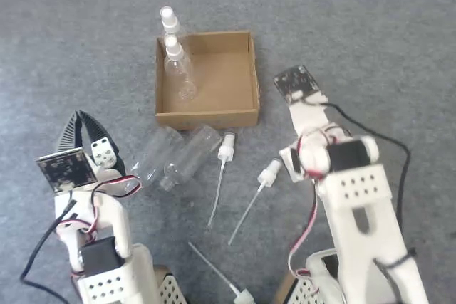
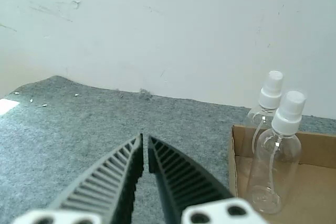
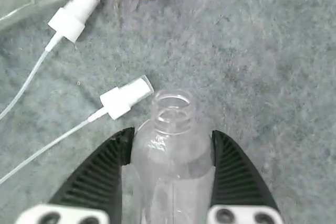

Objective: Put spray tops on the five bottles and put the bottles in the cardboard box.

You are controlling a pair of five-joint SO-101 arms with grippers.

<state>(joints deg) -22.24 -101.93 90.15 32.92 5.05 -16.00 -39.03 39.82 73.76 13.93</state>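
Your right tool is pinching an uncapped bottle by its shoulders, one finger on each side, with the open threaded neck sticking out past the fingertips. Just beside that neck lies a loose spray top, its thin dip tube trailing across the grey bench. A second spray top lies a little farther off, near the front corner of the cardboard box. From above you can see a third spray top at the near edge of the bench, between the two arm bases. Your left tool is pressed together with nothing in it, only a thin slit showing between the fingers, and it sits out to the left, apart from the box. Two bare bottles, one touching the other, lie on their sides on the bench just in front of the box, between the left tool and the second spray top. In the box's left part a capped bottle stands upright. A second capped bottle stands right behind it at the far left corner; you cannot tell from these views whether it is inside the box or just outside its wall.
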